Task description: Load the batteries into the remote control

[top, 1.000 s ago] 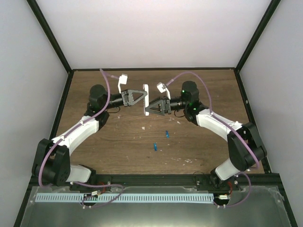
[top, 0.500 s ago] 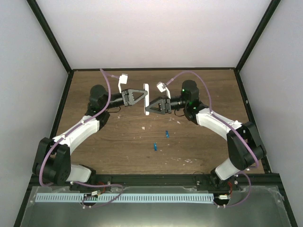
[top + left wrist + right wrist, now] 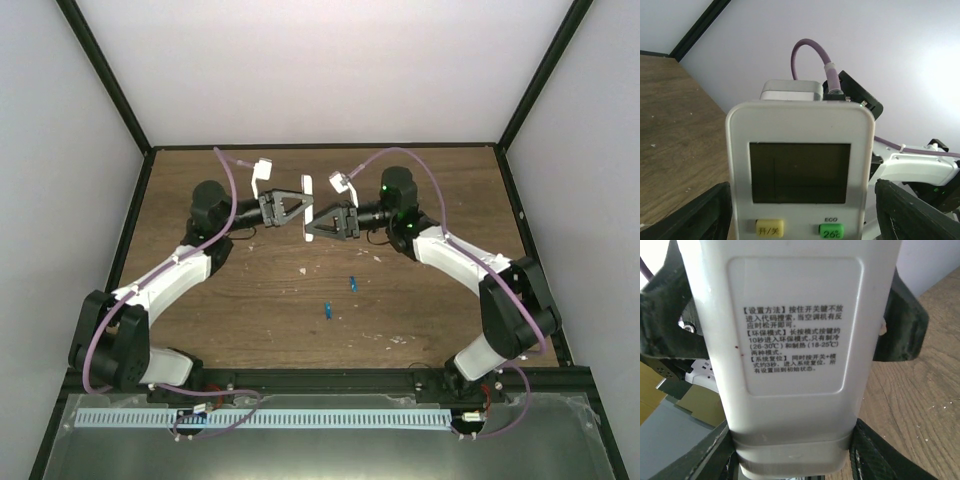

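Remote control hangs upright toward the tabletop's 12 o'clock edge, right jaws clamped on its lower end, left jaws flanking it with grip impossible to tell, both batteries lying at its 5 o'clock, slightly nearer the right arm.

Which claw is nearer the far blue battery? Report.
Right. In the top view the right claw sits just beyond that battery, slightly left, at the remote control; the left claw is further left, on its other side.
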Robot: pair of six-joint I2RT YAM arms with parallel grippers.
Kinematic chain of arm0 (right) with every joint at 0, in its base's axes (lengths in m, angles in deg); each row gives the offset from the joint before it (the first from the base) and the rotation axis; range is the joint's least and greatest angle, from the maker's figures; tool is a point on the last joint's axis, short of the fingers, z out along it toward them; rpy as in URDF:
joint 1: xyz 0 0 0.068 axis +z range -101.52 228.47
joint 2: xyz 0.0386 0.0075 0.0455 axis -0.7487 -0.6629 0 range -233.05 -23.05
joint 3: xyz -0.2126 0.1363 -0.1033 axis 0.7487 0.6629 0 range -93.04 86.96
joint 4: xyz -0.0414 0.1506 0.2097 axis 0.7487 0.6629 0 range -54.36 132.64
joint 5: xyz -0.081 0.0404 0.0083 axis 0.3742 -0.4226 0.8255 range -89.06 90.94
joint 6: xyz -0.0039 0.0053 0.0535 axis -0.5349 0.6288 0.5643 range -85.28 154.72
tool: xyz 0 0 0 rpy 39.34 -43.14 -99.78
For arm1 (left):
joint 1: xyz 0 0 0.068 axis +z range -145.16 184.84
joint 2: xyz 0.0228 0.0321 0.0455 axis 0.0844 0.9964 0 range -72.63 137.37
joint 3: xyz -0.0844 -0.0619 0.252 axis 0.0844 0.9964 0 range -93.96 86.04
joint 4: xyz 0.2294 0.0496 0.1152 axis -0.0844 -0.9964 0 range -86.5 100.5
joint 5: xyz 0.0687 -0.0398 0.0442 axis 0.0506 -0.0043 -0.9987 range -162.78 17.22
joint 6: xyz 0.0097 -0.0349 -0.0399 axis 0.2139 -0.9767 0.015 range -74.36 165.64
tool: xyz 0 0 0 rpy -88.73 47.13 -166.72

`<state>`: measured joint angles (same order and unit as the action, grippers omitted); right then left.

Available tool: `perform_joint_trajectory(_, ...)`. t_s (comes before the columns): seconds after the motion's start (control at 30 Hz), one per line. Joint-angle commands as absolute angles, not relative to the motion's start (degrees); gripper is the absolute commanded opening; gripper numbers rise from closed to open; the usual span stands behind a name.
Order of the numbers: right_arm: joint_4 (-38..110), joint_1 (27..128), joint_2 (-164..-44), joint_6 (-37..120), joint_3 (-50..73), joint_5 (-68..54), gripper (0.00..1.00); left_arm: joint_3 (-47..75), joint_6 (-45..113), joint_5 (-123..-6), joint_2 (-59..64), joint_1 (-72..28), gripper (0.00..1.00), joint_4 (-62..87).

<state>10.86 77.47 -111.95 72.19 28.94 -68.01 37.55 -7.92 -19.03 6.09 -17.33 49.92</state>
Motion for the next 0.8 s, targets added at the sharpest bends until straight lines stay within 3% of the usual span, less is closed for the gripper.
perform_joint_trajectory(0.0, 14.0, 77.4, -111.6, 68.9, 25.6, -66.4, 0.41, 38.4, -5.6, -20.0, 6.2, -17.6, 0.8, 49.8)
perform_joint_trajectory(0.23, 29.4, 77.4, -110.9, 58.6, 23.1, -57.5, 0.4, 37.6, 0.6, -30.6, 3.4, -16.9, 0.98, 40.0)
perform_joint_trajectory(0.43, 44.8, 77.4, -109.7, 49.8, 20.3, -45.8, 0.4, 36.4, 4.8, -43.1, 0.2, -15.2, 1.0, 29.1)
perform_joint_trajectory(0.77, 68.9, 87.8, -117.2, 39.5, 4.9, -15.1, 0.4, 31.2, 11.2, -47.4, 4.2, -15.8, 1.0, 14.6)
